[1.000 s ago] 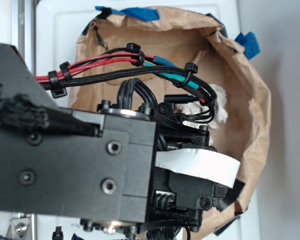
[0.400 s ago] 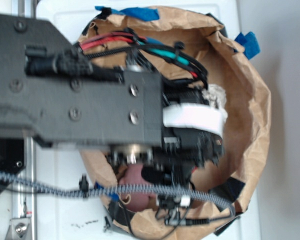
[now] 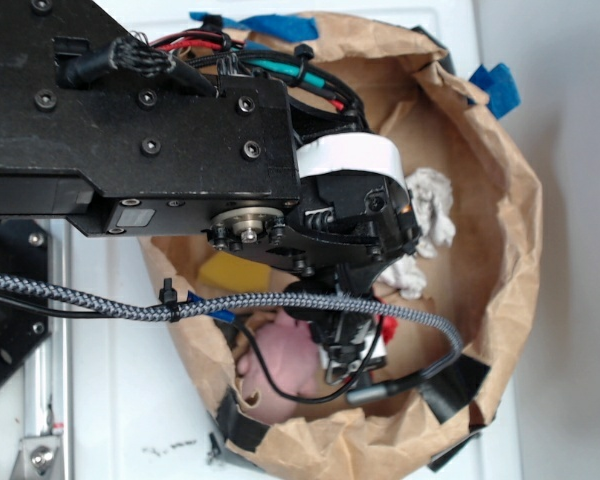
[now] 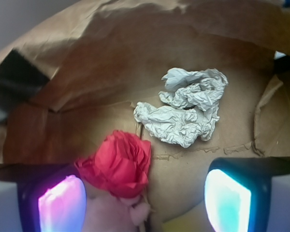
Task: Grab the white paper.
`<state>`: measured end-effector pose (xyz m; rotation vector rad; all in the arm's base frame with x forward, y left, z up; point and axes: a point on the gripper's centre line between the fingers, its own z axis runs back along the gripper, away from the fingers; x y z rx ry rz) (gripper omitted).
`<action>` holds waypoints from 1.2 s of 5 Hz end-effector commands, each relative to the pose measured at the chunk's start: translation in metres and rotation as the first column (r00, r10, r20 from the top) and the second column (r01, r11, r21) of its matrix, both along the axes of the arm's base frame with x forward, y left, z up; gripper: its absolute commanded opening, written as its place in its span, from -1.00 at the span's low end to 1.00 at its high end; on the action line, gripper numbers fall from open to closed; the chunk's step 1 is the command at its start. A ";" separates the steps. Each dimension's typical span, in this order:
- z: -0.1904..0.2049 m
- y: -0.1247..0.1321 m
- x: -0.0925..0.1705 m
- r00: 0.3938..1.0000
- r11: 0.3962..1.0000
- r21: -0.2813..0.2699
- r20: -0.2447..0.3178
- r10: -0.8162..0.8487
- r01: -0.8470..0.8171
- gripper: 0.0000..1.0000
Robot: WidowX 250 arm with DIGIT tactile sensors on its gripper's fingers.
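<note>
While gripper (image 4: 145, 203) gapes empty, white paper (image 4: 183, 113) lies beyond, red ball (image 4: 118, 162) nearer

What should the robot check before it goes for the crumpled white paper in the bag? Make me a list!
1. Crumpled white tissue paper wad in plain sight: ok.
2. Gripper open and empty: ok.
3. Gripper lined up: not ok, wad sits ahead, slightly right.
4. Red crumpled cloth ball out of the way: not ok, it is beside the left finger.
5. Brown paper bag wall clear of the wad: ok.
</note>
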<state>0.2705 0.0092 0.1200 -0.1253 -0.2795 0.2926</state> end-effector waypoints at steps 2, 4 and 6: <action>-0.023 0.011 0.027 0.986 0.986 -0.001 0.027 0.165 -0.165 1.00; -0.036 0.015 0.048 0.981 0.983 -0.007 0.068 0.183 -0.183 1.00; -0.028 0.019 0.059 0.967 0.973 -0.002 0.106 0.230 -0.231 1.00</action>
